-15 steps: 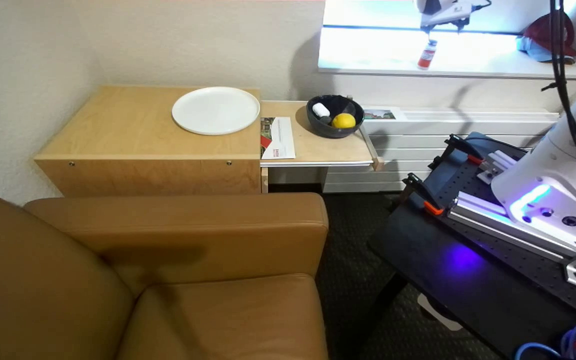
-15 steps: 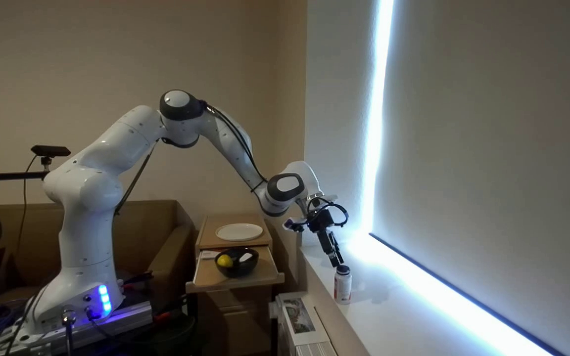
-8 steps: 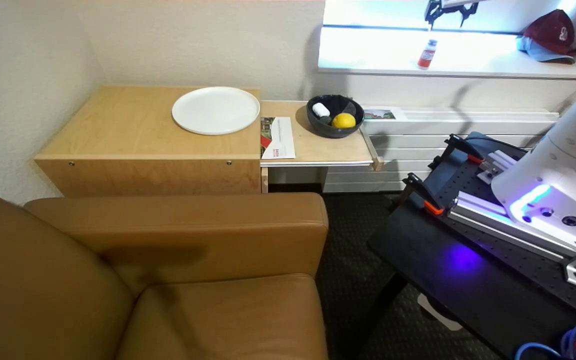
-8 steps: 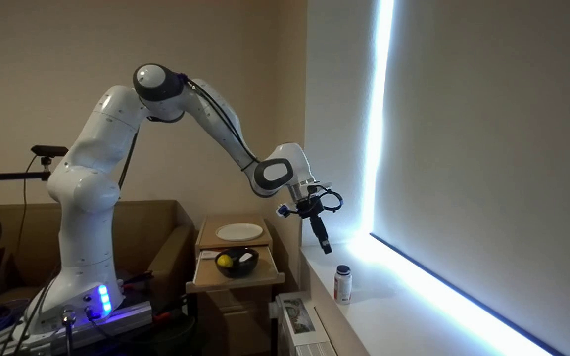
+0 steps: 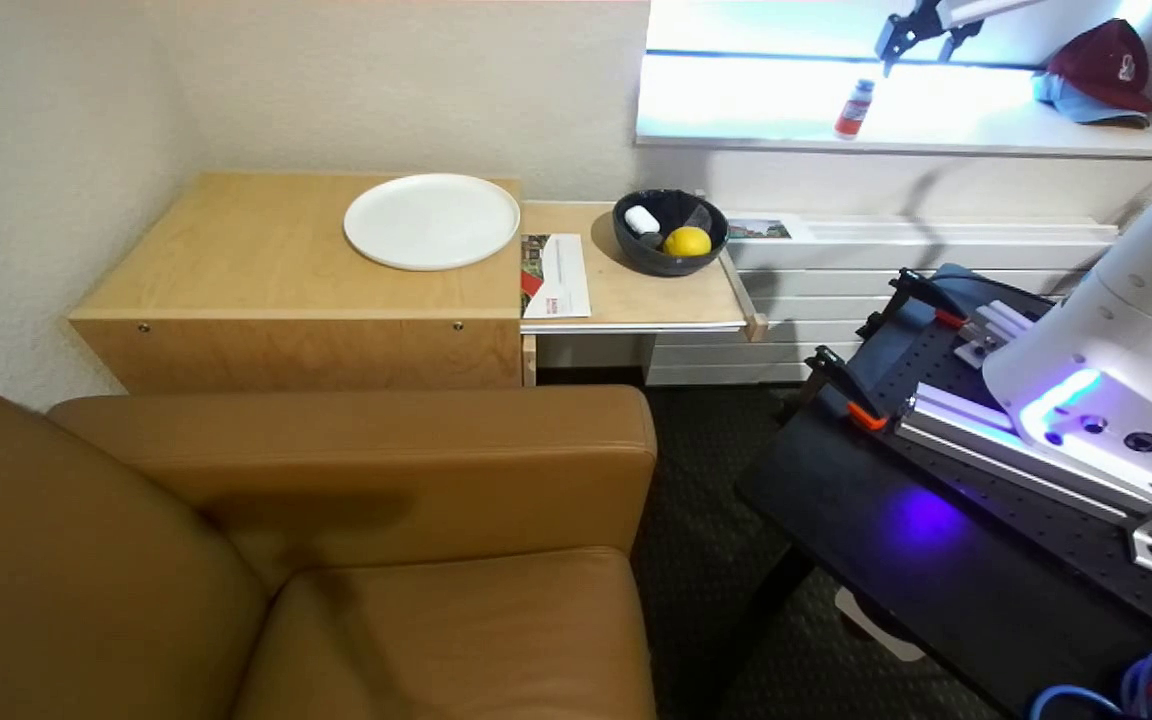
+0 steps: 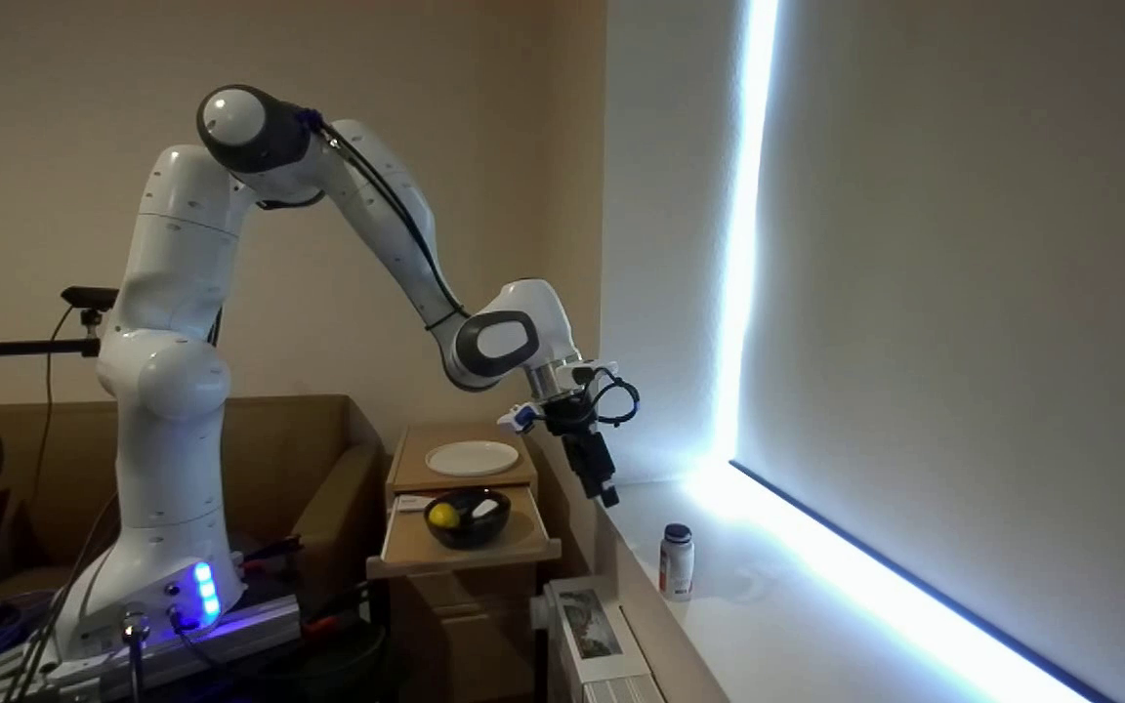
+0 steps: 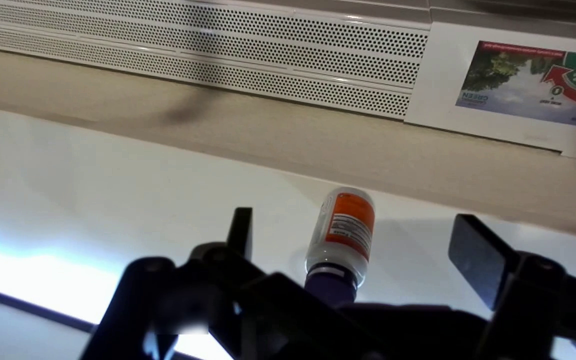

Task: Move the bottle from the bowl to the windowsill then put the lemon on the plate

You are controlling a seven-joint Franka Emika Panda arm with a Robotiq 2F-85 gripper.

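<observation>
We see the end effector (image 5: 917,62) with its fingers (image 7: 475,261) spread wide and empty, near but apart from the one pill bottle (image 6: 677,566), upright on the windowsill (image 6: 777,635). In both exterior views we count one lemon (image 5: 687,241) in one black bowl (image 5: 654,263) and one white plate (image 5: 431,222), all outside the wrist view.

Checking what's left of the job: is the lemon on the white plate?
No. In an exterior view the lemon lies in the black bowl, while the white plate rests apart from it on the wooden cabinet.
</observation>
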